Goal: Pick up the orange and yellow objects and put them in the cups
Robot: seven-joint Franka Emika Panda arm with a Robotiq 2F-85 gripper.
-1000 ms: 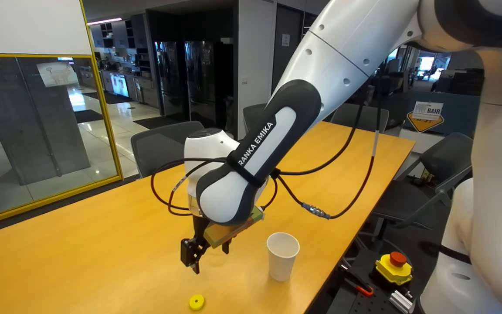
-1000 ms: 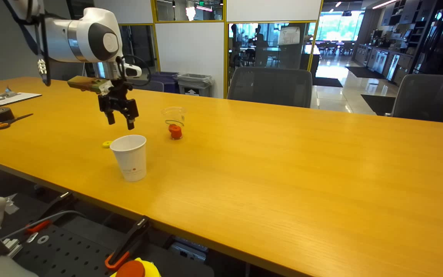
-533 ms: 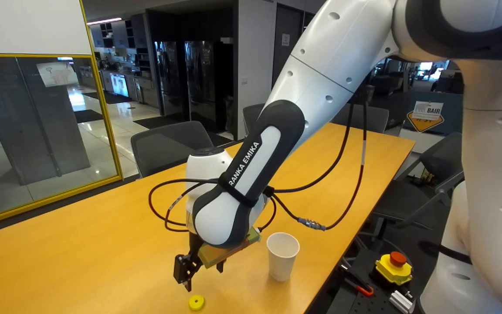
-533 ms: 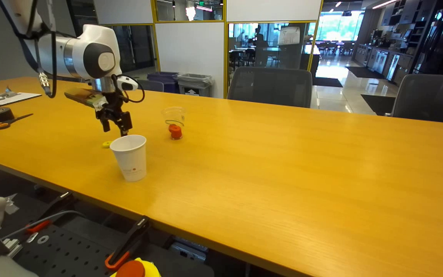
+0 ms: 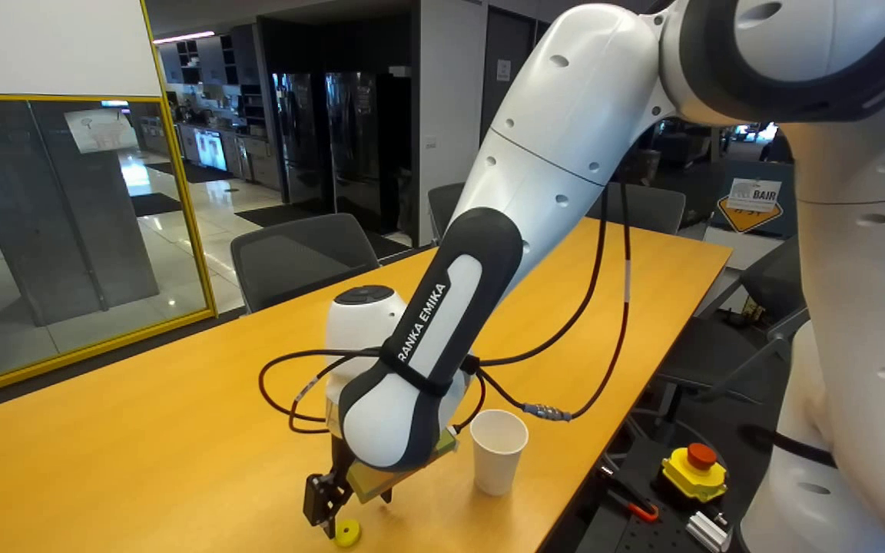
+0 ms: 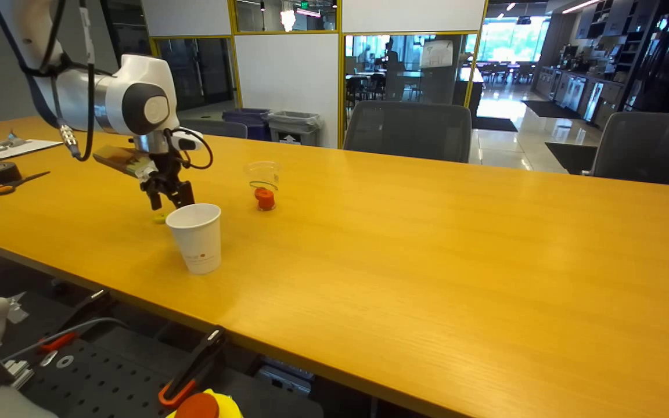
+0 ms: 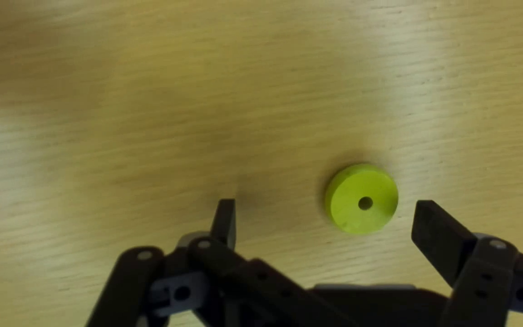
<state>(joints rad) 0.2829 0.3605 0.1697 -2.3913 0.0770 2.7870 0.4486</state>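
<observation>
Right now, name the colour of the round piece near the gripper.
Yellow, looking greenish in the wrist view, where the round piece shows best.

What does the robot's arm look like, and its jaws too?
The arm is smooth, rounded and white, with dark patches and pale letters reading RANKA EMIKA. Dark cables loop along it, one with a silver plug. The jaws are black, jointed and blocky.

In an exterior view: end of one gripper finger hidden by white paper cup; its print unreadably small. Red-orange pieces in clear cup: count unclear.
</observation>
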